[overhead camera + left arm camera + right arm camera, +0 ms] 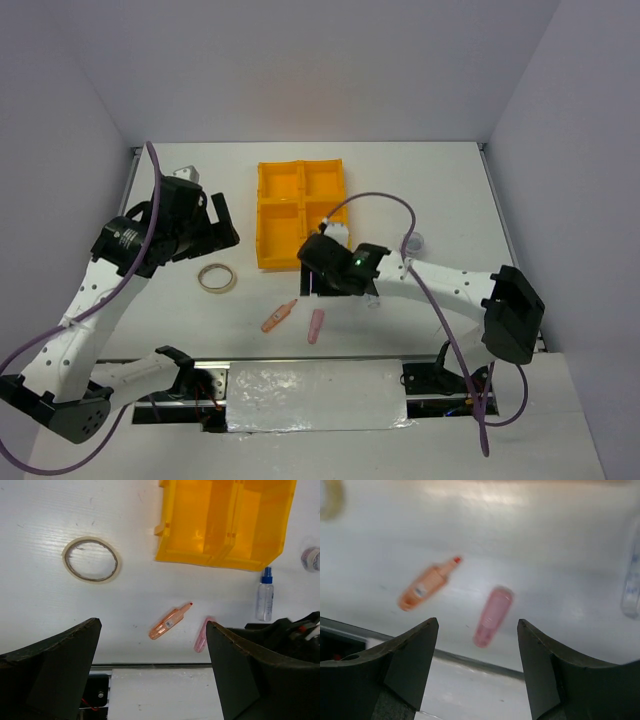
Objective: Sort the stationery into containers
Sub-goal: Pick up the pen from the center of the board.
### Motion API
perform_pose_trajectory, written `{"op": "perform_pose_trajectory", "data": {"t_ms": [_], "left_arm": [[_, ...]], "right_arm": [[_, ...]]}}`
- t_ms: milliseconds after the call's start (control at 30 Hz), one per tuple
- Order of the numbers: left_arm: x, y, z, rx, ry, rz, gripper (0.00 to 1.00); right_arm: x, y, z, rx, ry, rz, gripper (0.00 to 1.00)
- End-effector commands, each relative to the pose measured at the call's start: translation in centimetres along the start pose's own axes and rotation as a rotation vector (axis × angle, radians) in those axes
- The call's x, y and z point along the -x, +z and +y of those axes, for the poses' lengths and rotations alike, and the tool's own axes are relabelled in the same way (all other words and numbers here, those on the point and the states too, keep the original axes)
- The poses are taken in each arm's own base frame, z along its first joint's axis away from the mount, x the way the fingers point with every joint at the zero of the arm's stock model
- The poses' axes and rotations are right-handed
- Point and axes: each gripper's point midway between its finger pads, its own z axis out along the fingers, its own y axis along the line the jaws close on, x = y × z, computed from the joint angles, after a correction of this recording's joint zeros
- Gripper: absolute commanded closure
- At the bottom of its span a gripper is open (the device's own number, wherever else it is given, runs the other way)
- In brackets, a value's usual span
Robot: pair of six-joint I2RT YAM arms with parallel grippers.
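The left gripper (pixel 152 624) and right gripper (pixel 476 624) both hang spread wide, holding nothing, while the pink stick (pixel 492 615) and red-tipped stick (pixel 424 586) lie on the table (pixel 450 190) at six o'clock from the orange-yellow tray (pixel 262 215), the beige tape ring (pixel 115 565) at eight.

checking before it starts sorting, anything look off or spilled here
Nothing stands out. The tape ring, red-tipped pink stick, plain pink stick and bottle sit loose on the table outside the tray, none visibly spilled or damaged.
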Motion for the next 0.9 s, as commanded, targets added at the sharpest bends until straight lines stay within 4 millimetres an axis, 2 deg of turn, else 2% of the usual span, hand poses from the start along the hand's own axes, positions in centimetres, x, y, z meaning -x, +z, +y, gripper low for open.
{"op": "perform_pose_trajectory", "data": {"t_ms": [0,33,100,200,333,667,767,800,867], "left_arm": [[0.7,-1.0,0.9,0.031,0.058,-0.018,0.01],[0.6,-1.1,0.5,0.01,0.061,-0.011,0.01],[0.6,-1.4,0.0,-0.022,0.076,-0.011,0.01],[0.3,-1.3,-0.5,-0.055,0.093,0.01,0.01],[-0.7,-0.5,-0.5,-0.061,0.116,0.05,0.01],[-1.0,-0.7,-0.2,-0.062,0.156,0.062,0.01],[-1.7,-0.3,-0.2,-0.072,0.159,0.081,0.01],[-1.9,-0.2,-0.2,-0.076,0.161,0.089,0.01],[-2.0,-0.1,-0.1,-0.073,0.166,0.094,0.01]], "right_arm": [[-4.2,0.5,-3.2,-0.115,0.039,0.065,0.28],[-4.6,0.9,-2.6,-0.097,0.037,0.069,0.29],[-5.6,1.8,-2.8,-0.116,0.015,0.081,0.3],[-5.9,2.7,-2.1,-0.093,0.011,0.081,0.34],[-6.3,3.8,-1.9,-0.116,-0.004,0.103,0.37],[-10.3,5.5,-1.5,-0.195,-0.001,0.168,0.41],[-11.8,6.2,-2.2,-0.221,0.027,0.199,0.52],[-12.1,6.4,-2.4,-0.231,0.042,0.2,0.59],[-12.3,6.5,-3.0,-0.256,0.043,0.194,0.67]]}}
